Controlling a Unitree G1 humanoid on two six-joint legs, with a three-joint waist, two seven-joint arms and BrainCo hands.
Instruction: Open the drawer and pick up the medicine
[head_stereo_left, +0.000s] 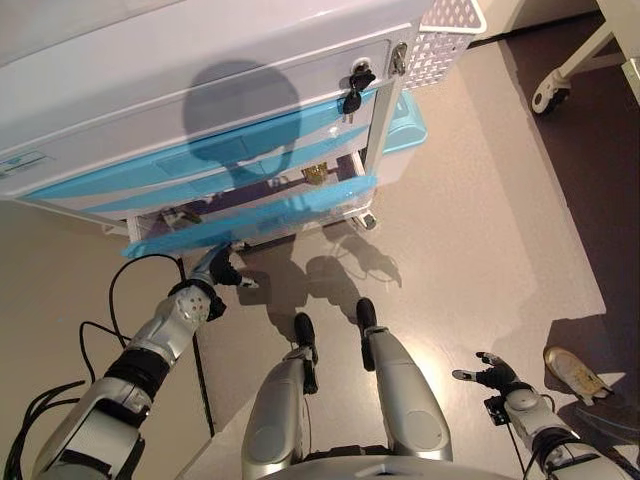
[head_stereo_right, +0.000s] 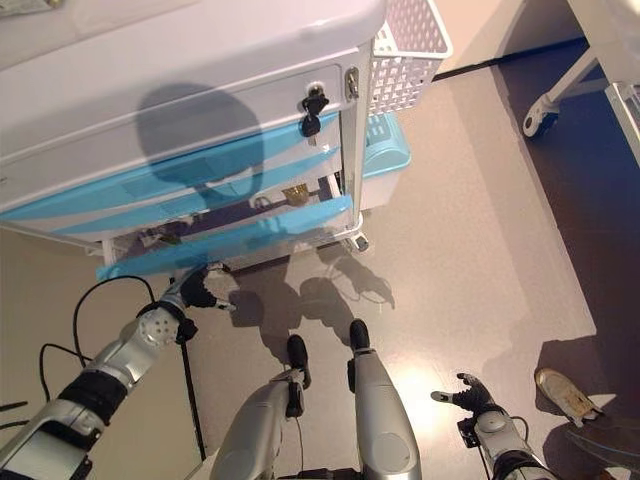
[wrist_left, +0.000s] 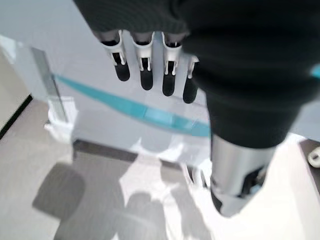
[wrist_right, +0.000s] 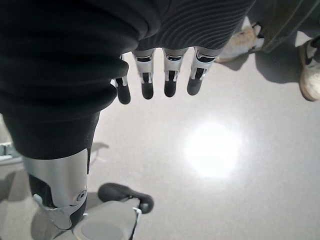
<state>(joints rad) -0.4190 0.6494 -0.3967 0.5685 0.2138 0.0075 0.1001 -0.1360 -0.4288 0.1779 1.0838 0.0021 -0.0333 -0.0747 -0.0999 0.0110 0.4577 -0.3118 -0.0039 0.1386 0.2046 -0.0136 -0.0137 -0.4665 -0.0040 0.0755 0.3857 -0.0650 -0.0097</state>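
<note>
Your left hand (head_stereo_left: 218, 270) is just under a blue-fronted drawer (head_stereo_left: 250, 222), which stands pulled out a little, fingers relaxed and holding nothing. Your right hand (head_stereo_left: 492, 376) hangs spread above the floor, empty. You cannot see the medicine.

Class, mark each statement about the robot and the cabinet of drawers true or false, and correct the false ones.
1. The left hand is near a blue drawer front. True.
2. The left hand grips a medicine box. False: its fingers are straight and hold nothing.
3. The right hand hangs low over bare floor, away from the cabinet. True.
4. A white mesh basket hangs on the cabinet's side. True.
5. The right hand holds the keys. False: they hang from the cabinet's lock.
</note>
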